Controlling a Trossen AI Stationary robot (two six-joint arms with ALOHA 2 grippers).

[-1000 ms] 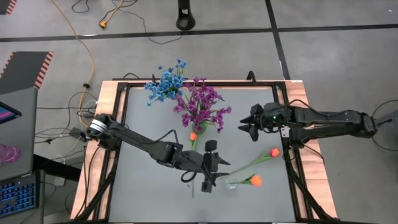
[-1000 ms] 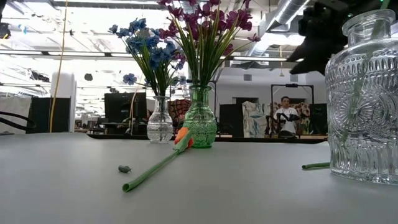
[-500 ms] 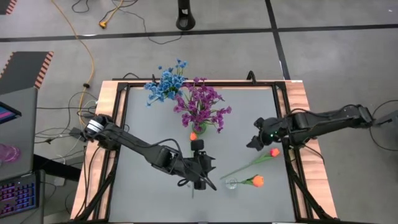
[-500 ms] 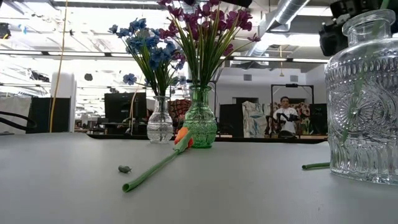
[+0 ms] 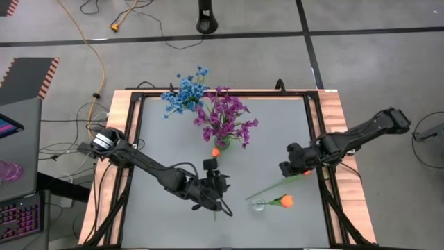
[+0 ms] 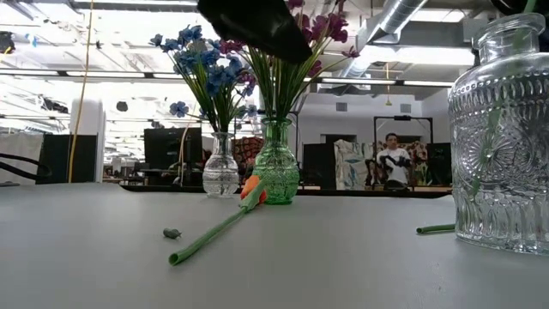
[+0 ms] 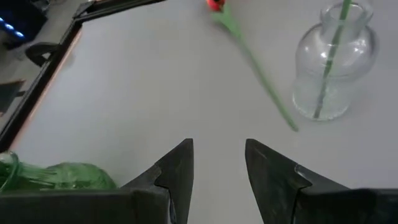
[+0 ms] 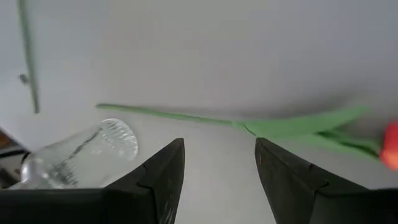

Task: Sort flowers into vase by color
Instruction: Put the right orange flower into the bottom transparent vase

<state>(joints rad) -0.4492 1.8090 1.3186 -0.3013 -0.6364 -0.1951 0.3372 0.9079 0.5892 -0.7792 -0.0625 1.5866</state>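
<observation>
My left gripper (image 5: 218, 194) (image 7: 217, 155) is open above the table's middle, beside an orange-red tulip (image 5: 215, 151) (image 6: 214, 227) that lies flat near the green vase of purple flowers (image 5: 225, 118) (image 6: 276, 172). My right gripper (image 5: 284, 169) (image 8: 217, 155) is open and hovers over a second lying tulip (image 5: 305, 170) (image 8: 186, 117). A third tulip (image 5: 284, 201) stands with its stem in the clear vase (image 5: 258, 205) (image 6: 506, 129) (image 7: 333, 68). Blue flowers (image 5: 184, 94) stand in a small clear vase (image 6: 220, 176).
A black frame and wooden rim (image 5: 132, 139) border the grey table. A small grey scrap (image 6: 171, 233) lies near the first tulip's stem end. Bare table lies toward the left and near edges. A person (image 6: 395, 159) sits in the room far behind the table.
My right gripper has moved toward the near edge and down over the lying tulip at the table's right. My left gripper has shifted toward the table's left, turned about, and now shows at the top of the low view. The flowers have not moved.
</observation>
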